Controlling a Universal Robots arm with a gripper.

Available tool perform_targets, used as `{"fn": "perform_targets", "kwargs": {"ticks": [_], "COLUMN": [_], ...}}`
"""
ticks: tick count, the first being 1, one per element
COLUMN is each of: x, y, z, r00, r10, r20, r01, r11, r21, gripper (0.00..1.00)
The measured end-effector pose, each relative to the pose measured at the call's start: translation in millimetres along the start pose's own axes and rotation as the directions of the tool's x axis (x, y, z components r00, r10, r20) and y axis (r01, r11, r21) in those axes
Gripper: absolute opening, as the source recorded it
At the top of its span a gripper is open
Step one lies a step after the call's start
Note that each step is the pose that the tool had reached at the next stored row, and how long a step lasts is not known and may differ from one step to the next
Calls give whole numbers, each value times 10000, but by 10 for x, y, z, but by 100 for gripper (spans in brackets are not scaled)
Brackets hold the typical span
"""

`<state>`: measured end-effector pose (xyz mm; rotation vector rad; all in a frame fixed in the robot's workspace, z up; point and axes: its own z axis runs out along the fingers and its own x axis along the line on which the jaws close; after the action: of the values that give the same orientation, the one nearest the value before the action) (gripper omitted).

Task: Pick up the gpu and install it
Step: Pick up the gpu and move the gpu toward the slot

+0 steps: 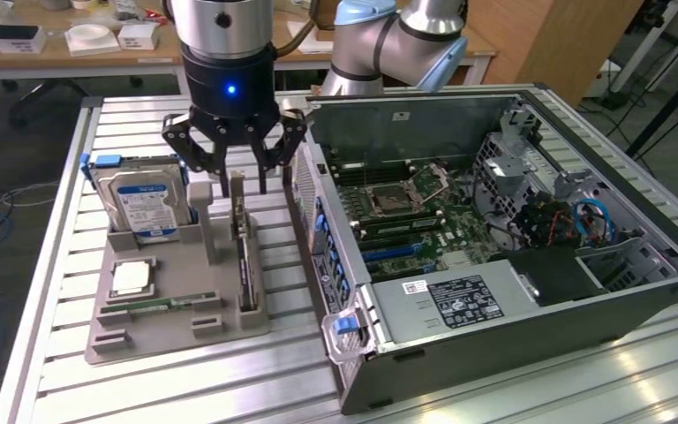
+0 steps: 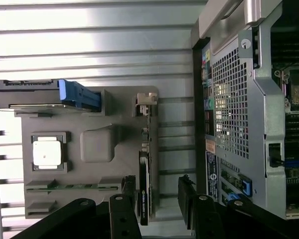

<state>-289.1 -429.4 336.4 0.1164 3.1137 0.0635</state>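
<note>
The gripper [image 1: 237, 179], its jaws wide apart, hangs just above the gpu [image 1: 244, 265], which stands on edge in the gray holder [image 1: 151, 334].

Table [image 1: 139, 389]: bare metal slats, smooth, bright sheen.
Holder tray [image 1: 151, 352]: grey plastic, matt.
Gpu [image 1: 244, 265]: green circuit board with a black matt cooler.
Hard drive [image 1: 145, 208]: silver metal shell, glossy blue-and-white label.
Processor chip [image 1: 133, 278]: silvery metal lid, reflective.
Computer case [image 1: 493, 371]: grey sheet metal, dull; perforated rear panel.
Gripper [image 1: 237, 179]: black links, matt, silvery pin heads.
Arm [image 1: 433, 44]: smooth silver tube, blue plastic cap.
</note>
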Motion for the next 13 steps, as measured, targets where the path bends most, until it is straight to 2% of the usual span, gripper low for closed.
{"fn": "perform_targets", "kwargs": {"ticks": [13], "x": [1], "y": [-1], "z": [28], "r00": [10000], "r10": [1], "r20": [1], "r01": [-1], "r11": [10000], "r21": [0], "gripper": [47]}}
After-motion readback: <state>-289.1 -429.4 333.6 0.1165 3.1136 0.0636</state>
